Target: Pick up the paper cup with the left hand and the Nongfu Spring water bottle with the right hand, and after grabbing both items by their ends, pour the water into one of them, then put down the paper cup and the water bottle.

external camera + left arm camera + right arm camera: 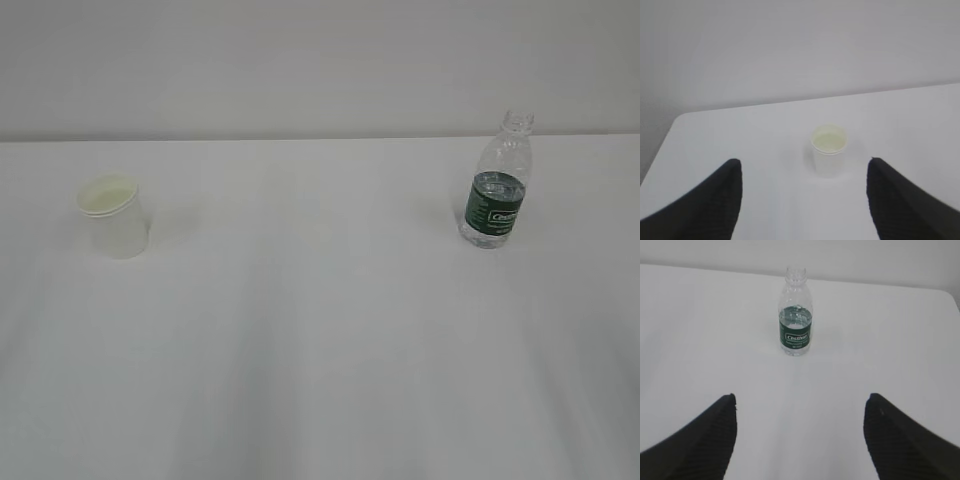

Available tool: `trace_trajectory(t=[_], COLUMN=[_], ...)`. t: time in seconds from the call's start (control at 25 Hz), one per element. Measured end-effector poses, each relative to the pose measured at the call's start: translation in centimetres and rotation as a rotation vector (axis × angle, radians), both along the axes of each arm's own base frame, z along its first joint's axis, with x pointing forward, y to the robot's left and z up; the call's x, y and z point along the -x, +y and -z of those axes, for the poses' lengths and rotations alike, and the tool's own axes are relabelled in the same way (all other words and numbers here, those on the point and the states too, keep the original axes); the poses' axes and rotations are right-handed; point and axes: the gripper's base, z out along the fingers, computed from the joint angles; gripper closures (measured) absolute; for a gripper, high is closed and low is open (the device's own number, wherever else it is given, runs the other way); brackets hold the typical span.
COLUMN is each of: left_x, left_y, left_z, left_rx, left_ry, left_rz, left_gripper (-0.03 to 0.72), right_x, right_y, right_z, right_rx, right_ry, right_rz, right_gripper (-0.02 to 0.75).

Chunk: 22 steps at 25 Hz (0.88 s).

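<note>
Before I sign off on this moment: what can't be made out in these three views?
- Exterior view: both arms lie outside the frame.
- Left gripper, right gripper: only the fingertips show; the bottom edge cuts off the rest.
- Paper cup: whether it holds any liquid; the pale inside hides it.
- Bottle: small label lettering, too blurred to read.

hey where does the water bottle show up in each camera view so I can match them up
Exterior view: the water bottle stands upright at the right, near the table's far edge.
Left wrist view: not in it; only the paper cup shows.
Right wrist view: the bottle stands upright, upper centre, ahead of the open right gripper.
Shared landmark: the white table's far edge against the wall.
</note>
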Motion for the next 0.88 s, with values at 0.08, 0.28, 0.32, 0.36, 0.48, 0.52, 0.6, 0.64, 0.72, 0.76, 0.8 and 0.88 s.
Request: trace_trajectory(t=[0.08,0.28,0.32,0.36,0.48,0.52,0.6,0.64,0.72,0.76,0.8,0.88], left_x=[0.1,0.5,0.7,0.9,1.8,2.2,2.8,3.1,3.9,4.2,4.6,5.5], left_y=[-0.3,-0.9,-0.9,-1.0,-0.9,-0.8,-0.7,-0.6,-0.4,-0.3,-0.3,-0.2], left_z=[0.1,0.8,1.0,1.2,1.5,1.4,1.0,0.6,0.1,-0.1,-0.2,0.1], left_rx=[-0.001,0.046,0.063,0.079,0.079,0.076,0.069,0.061,0.051,0.045,0.042,0.036], left_ry=[0.011,0.101,0.127,0.149,0.234,0.255,0.276,0.279,0.293,0.298,0.307,0.333], left_rz=[0.03,0.074,0.077,0.082,0.08,0.079,0.077,0.075,0.073,0.073,0.075,0.084], left_gripper=[0.132,0.132,0.132,0.132,0.132,0.135,0.143,0.145,0.148,0.148,0.148,0.148], right_x=[0.2,0.8,0.9,1.1,1.9,2.3,3.1,3.6,4.6,5.1,5.5,6.5], right_y=[-0.1,-0.2,-0.2,-0.2,-0.3,-0.4,-0.5,-0.5,-0.6,-0.7,-0.7,-0.8], right_z=[-0.2,-0.2,-0.2,-0.2,-0.3,-0.3,-0.3,-0.3,-0.2,-0.2,-0.2,0.0], right_rx=[0.012,0.046,0.047,0.046,0.047,0.048,0.044,0.043,0.034,0.03,0.026,0.019], right_ry=[0.03,0.079,0.079,0.075,0.08,0.084,0.089,0.09,0.094,0.095,0.102,0.108], right_rz=[-0.001,-0.012,-0.012,-0.013,-0.01,-0.009,-0.007,-0.007,-0.006,-0.006,-0.006,-0.007], right_gripper=[0.148,0.148,0.148,0.148,0.148,0.148,0.148,0.149,0.149,0.149,0.149,0.149])
